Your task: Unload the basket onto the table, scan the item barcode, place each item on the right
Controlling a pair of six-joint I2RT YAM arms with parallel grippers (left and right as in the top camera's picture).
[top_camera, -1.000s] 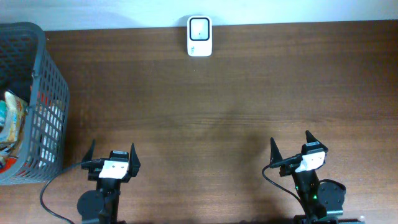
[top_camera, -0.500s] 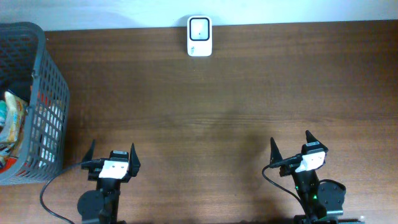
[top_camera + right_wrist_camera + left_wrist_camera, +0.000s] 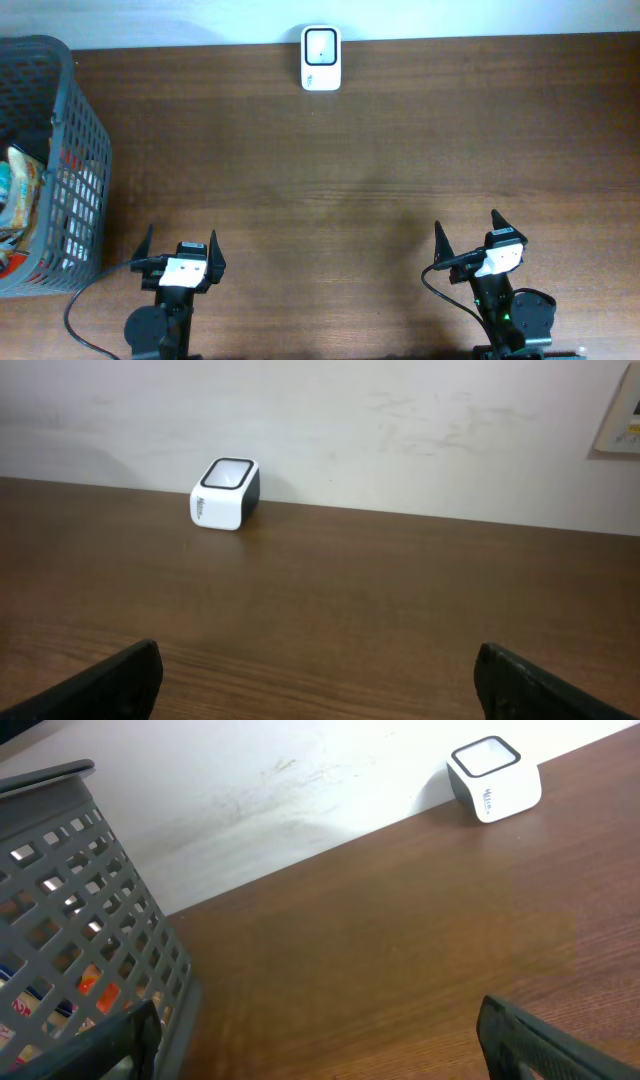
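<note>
Overhead: left tool (image 3: 180, 238) and right tool (image 3: 467, 224) both wide, well apart from scanner (image 3: 321, 58).

Overhead looks straight down at the table (image 3: 400, 150); both low wrist views face the back wall (image 3: 400, 440), sharing the scanner (image 3: 225, 493).

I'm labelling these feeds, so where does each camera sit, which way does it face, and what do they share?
Overhead: above the table, looking straight down; left gripper and right gripper, both open, at the near edge.
Left wrist: on the left arm, facing the far wall; own fingers at bottom corners.
Right wrist: on the right arm, facing the far wall; own fingers likewise.
Shared: all show the white scanner; overhead and left wrist also the basket.
</note>
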